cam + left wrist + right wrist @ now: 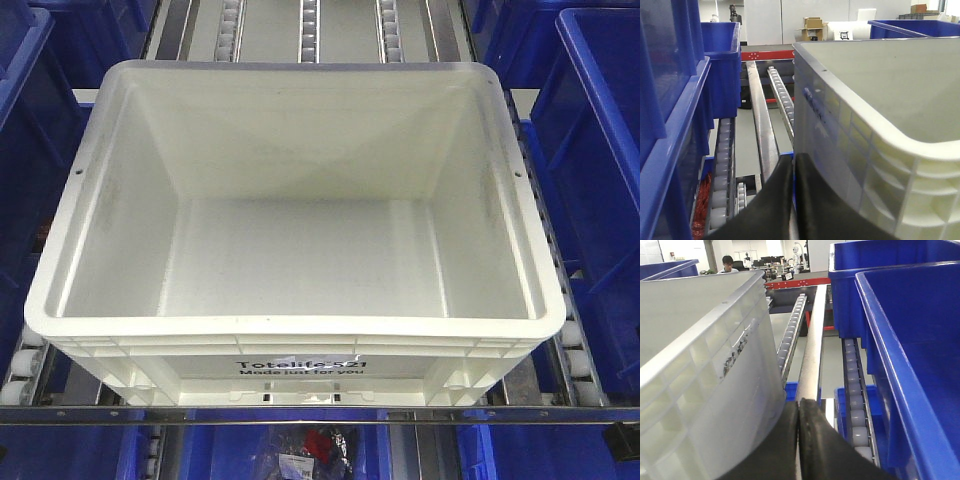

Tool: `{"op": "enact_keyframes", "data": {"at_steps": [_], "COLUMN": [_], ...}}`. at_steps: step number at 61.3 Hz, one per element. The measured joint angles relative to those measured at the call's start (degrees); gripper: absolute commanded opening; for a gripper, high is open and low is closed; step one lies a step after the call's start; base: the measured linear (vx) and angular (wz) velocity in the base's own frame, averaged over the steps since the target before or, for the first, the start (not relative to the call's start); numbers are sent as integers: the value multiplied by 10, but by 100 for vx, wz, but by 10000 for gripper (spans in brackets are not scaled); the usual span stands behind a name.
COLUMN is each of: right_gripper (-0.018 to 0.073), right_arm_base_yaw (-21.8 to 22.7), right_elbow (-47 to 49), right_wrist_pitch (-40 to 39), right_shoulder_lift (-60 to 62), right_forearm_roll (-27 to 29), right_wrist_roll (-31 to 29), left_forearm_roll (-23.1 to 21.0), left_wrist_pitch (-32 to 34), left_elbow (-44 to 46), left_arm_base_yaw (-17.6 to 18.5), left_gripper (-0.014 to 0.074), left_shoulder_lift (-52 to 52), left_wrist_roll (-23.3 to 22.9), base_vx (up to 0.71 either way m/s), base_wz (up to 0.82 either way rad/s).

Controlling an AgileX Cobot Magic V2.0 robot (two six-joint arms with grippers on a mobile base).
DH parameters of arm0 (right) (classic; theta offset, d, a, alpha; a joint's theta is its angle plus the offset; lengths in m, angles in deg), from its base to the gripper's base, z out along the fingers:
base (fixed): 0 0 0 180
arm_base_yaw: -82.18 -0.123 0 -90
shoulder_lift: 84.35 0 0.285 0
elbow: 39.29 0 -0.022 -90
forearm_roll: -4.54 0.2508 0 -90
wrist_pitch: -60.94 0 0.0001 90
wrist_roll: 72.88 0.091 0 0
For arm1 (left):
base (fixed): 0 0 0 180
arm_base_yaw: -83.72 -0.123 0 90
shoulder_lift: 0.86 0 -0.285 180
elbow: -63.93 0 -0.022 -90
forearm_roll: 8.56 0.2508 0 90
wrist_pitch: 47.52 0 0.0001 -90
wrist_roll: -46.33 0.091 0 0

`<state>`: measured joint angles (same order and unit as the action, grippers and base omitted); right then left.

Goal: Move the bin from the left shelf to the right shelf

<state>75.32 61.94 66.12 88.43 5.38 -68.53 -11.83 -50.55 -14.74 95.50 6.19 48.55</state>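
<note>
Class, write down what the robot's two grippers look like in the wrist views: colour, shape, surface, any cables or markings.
The left gripper and the right gripper look alike. Each has two black, matte, smooth fingers, broad at the base and curving in to narrow tips. No cables, markings or labels show on them. The arms themselves are out of view.

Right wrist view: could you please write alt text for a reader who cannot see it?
A shut black end effector points along a metal rail, with the white bin close at picture left and blue bins at right.
</note>
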Motion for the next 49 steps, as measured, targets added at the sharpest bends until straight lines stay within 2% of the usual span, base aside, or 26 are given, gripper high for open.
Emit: {"op": "enact_keyframes", "data": {"at_steps": [49], "right_gripper": [-8], "right_arm_base_yaw": [0], "right_elbow": [0], "right_wrist_pitch": [0], "right_shoulder_lift": [0], "right_forearm_roll": [0], "right_wrist_roll": [0], "left_forearm_roll": [0], "left_wrist_pitch": [0], "left_elbow": [0], "left_arm_base_yaw": [0], "left_gripper": [-8], "left_shoulder_lift": [0], "left_wrist_roll": [0], "base_vx": [0], "base_wz": [0]}}
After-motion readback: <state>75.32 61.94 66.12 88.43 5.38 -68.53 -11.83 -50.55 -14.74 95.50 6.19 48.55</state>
